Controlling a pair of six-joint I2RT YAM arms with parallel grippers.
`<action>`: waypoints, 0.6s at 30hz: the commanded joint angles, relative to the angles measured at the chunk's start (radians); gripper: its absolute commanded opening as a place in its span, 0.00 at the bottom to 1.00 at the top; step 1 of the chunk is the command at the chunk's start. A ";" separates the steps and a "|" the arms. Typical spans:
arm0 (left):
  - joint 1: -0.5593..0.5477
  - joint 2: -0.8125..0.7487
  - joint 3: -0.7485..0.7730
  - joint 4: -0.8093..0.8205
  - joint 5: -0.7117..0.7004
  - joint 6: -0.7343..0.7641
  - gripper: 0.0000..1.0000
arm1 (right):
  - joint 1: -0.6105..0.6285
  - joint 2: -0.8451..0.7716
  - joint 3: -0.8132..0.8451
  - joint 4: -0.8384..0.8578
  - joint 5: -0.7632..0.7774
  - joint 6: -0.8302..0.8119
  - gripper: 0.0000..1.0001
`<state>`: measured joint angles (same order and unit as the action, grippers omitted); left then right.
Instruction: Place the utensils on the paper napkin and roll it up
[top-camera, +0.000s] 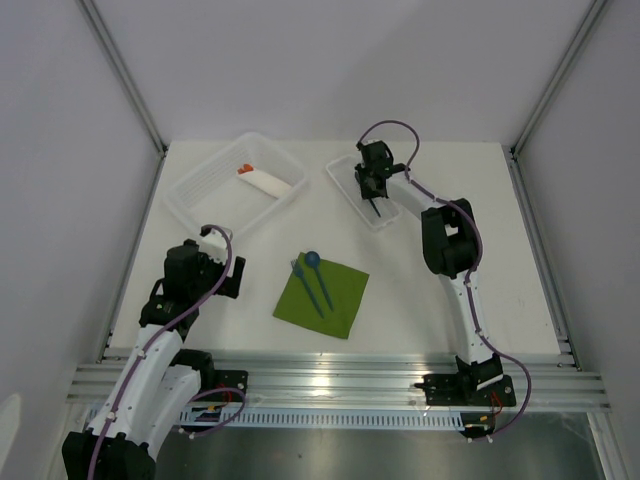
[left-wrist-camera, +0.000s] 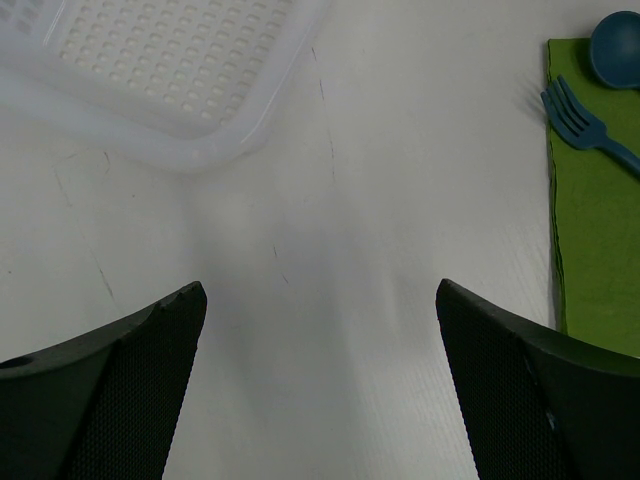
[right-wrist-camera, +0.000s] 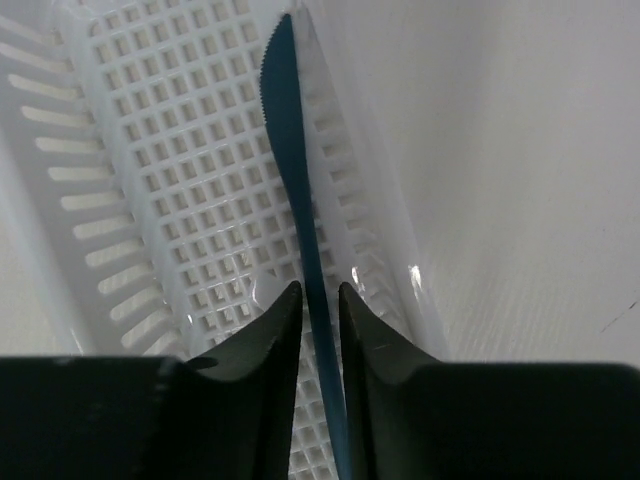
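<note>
The olive-green paper napkin (top-camera: 330, 305) lies on the table in front of the arms; its left edge shows in the left wrist view (left-wrist-camera: 595, 230). A dark blue spoon (top-camera: 313, 260) and a dark blue fork (top-camera: 303, 278) lie on it; both also show in the left wrist view, the spoon (left-wrist-camera: 617, 50) and the fork (left-wrist-camera: 580, 122). My right gripper (top-camera: 372, 185) is down in a small white tray (top-camera: 343, 178). Its jaws (right-wrist-camera: 319, 288) are slightly open around a dark blue knife (right-wrist-camera: 290, 150) that lies along the tray's wall. My left gripper (left-wrist-camera: 320, 290) is open and empty, left of the napkin (top-camera: 235, 275).
A larger white tray (top-camera: 200, 190) at the back left holds a white paper roll with orange tips (top-camera: 270, 183); its corner shows in the left wrist view (left-wrist-camera: 170, 60). The small tray's perforated floor (right-wrist-camera: 180, 150) lies under my right fingers. White walls stand around the table.
</note>
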<state>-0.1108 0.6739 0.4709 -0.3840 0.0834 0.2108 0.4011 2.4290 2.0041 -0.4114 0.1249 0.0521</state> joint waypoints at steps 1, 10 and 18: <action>0.008 -0.007 0.000 0.013 0.023 0.004 0.99 | 0.005 0.004 -0.010 -0.087 0.001 -0.026 0.28; 0.008 -0.008 -0.002 0.013 0.022 0.004 0.99 | 0.004 -0.001 -0.031 -0.089 -0.018 -0.029 0.02; 0.008 -0.016 0.000 0.017 0.022 0.001 0.99 | 0.004 -0.067 -0.015 -0.038 0.008 -0.044 0.00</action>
<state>-0.1108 0.6724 0.4709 -0.3840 0.0856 0.2104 0.4019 2.4233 2.0026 -0.4183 0.1226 0.0204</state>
